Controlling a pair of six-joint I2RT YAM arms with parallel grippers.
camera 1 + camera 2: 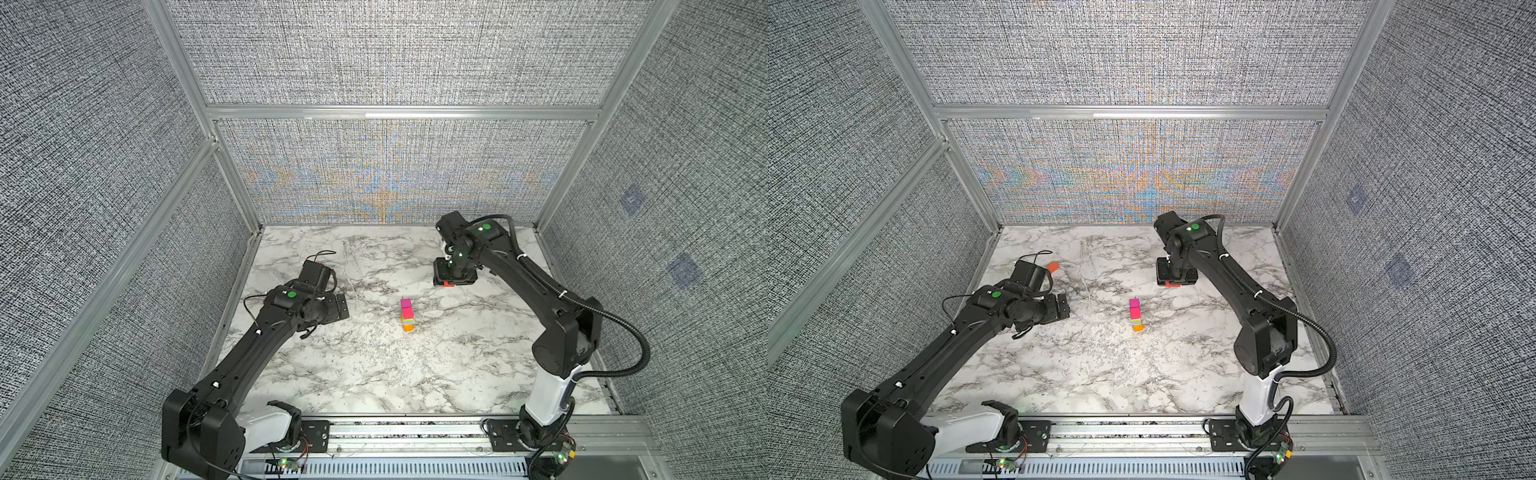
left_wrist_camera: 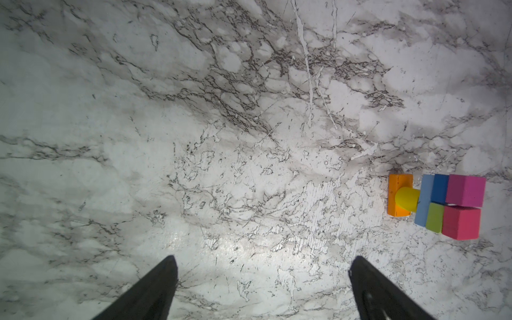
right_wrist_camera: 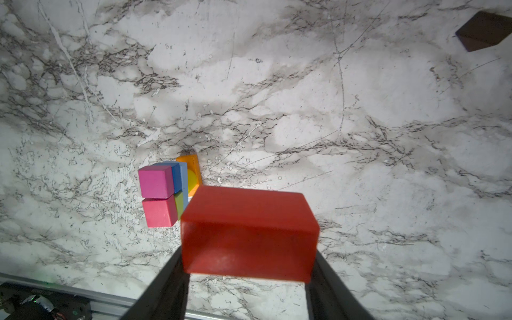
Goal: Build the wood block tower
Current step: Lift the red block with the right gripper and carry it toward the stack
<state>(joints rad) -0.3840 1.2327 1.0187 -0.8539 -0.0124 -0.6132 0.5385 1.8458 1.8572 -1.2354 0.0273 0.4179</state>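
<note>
The wood block tower (image 1: 407, 316) is seen standing upright near the middle of the marble tabletop (image 1: 374, 374) in both top views. In the left wrist view its layers are made out. An orange block forms the base, and a yellow cylinder is set on it. A light blue slab comes next, with a dark blue and a green block side by side on it. A magenta and a pink-red block are placed on top.

A red block (image 3: 249, 232) is clamped between the jaws of the right gripper (image 3: 246, 266) and is held above the tabletop. In the top views it is placed behind the tower and to its right, apart from it.

A dark brown block (image 3: 483, 32) is seen only in the right wrist view, lying flat on the marble, well apart from the tower.

The left gripper (image 2: 264, 257) is held over bare marble to the left of the tower, with its jaws spread wide and nothing between them. A red-orange block (image 1: 1053, 266) is seen in a top view, lying on the table just behind the left arm's wrist.
</note>
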